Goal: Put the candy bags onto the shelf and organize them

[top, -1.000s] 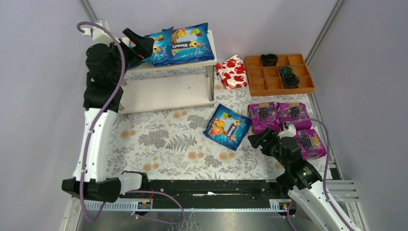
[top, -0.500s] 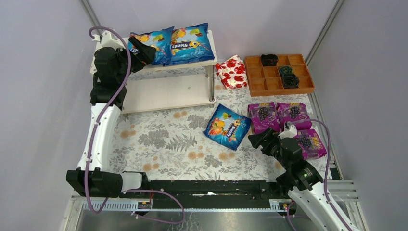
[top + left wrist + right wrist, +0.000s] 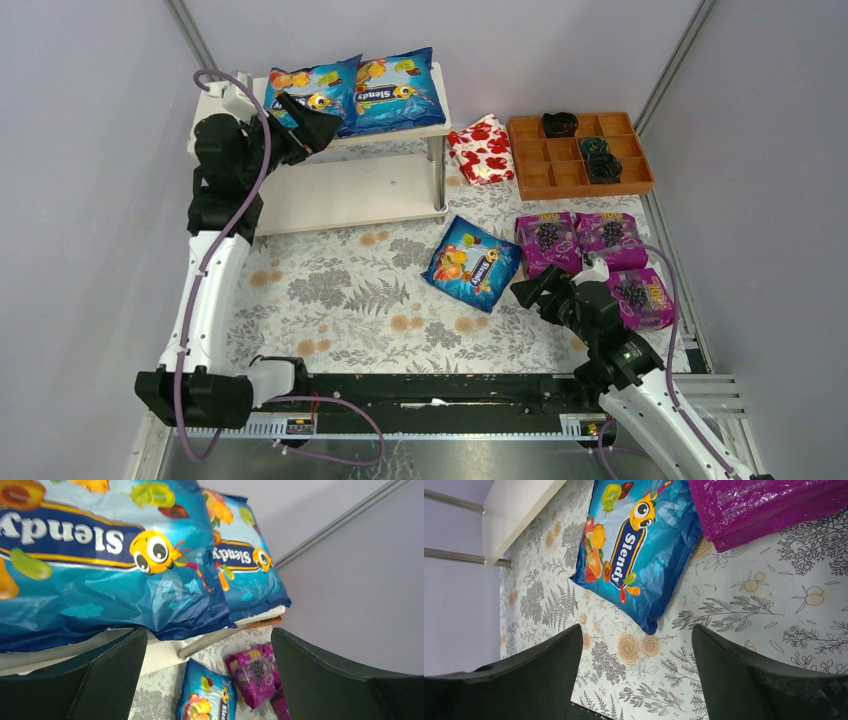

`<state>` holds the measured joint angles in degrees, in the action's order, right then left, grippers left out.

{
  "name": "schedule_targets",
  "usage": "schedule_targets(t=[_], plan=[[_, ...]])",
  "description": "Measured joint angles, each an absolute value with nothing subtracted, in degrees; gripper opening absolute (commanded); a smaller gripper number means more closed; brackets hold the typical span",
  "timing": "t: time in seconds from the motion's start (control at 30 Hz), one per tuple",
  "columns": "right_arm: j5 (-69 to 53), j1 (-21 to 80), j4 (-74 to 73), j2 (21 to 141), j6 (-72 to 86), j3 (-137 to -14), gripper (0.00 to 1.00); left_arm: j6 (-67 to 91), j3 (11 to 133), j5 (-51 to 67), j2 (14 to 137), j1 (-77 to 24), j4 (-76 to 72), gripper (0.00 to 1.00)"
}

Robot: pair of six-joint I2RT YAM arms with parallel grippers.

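Floral table [image 3: 330, 295], shelf [image 3: 350, 190] at back left.
Left gripper [image 3: 320, 126], jaws apart, faces two blue bags [image 3: 360, 88] on its top board; third bag [image 3: 472, 263] lies mid-table, right gripper [image 3: 524, 292] spread wide beside it, purple bags [image 3: 580, 240] just right.

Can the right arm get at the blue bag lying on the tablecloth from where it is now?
Probably yes. The right hand is open, just off the near right edge of the blue bag, with only bare cloth between them. The purple bag lies alongside it, not over it.
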<state>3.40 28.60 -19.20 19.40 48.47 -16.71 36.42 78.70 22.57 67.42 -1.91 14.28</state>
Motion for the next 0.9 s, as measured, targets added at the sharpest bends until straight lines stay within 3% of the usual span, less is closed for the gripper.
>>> schedule_targets(t=[0.53, 0.77, 0.9], plan=[[3.3, 28.6, -18.8, 18.7, 49.3, -16.6, 0.87, 42.0, 75.9, 32.4, 71.3, -1.9, 8.0, 0.99], [3.5, 28.6, -19.0, 21.1, 48.2, -16.7, 0.87, 41.8, 73.1, 34.6, 68.9, -2.0, 9.3, 0.87], [3.9, 28.6, -20.4, 22.8, 46.4, -18.0, 0.93, 41.4, 72.7, 35.5, 68.8, -2.0, 10.9, 0.96]])
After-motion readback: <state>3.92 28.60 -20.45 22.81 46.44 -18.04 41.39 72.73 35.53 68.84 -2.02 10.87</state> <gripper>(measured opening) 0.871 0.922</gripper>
